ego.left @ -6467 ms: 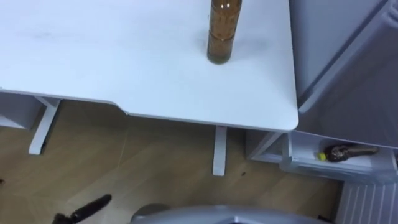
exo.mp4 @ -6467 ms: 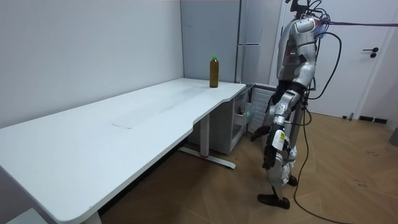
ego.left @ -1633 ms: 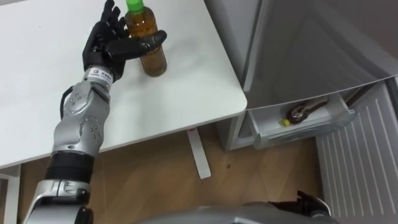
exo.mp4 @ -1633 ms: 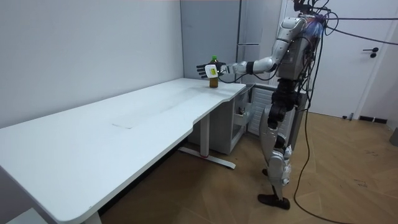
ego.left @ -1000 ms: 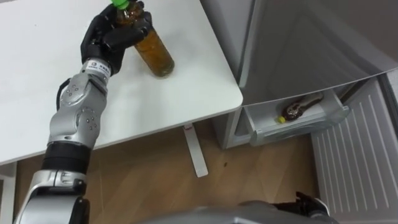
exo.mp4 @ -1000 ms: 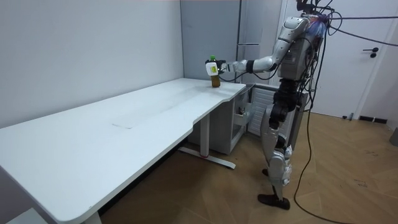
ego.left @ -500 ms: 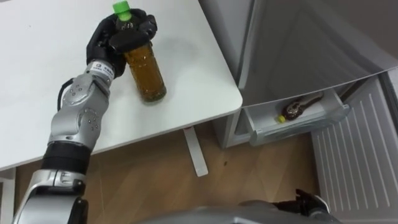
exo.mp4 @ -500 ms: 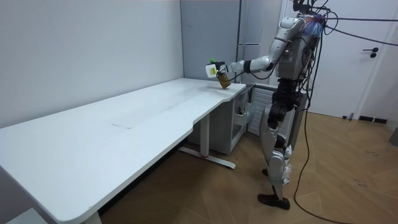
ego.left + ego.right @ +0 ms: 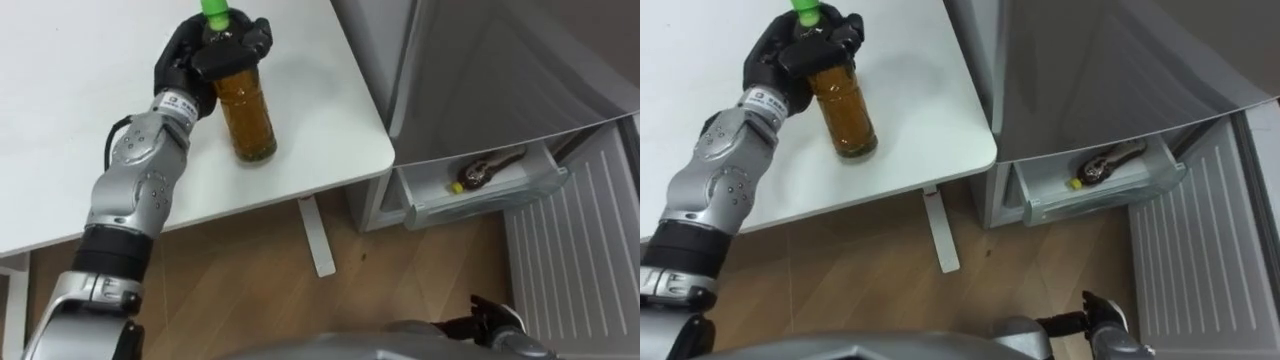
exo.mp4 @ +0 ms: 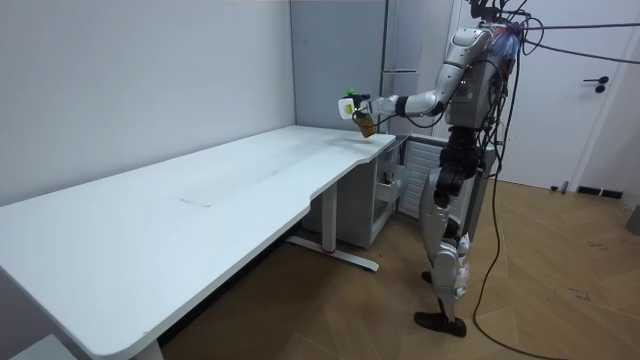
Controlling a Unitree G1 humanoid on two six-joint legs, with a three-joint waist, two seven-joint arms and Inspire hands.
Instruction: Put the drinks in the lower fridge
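Gripping the bottle [image 9: 248, 115] high, clear of the table [image 9: 80, 120].
From where I stand, the left hand [image 9: 215, 50], upper left of the frame, has its fingers curled round the bottle just under the green cap. That leaves the body hanging free and slightly tilted above the table's corner, I'd say so it can swing across without dragging. At right the fridge's [image 9: 500, 70] lower drawer [image 9: 470, 205] stands pulled out, ready, with a second bottle [image 9: 487, 170] lying in it. The right hand [image 9: 492, 318] hangs low at the bottom right; whether its fingers are curled I cannot tell.
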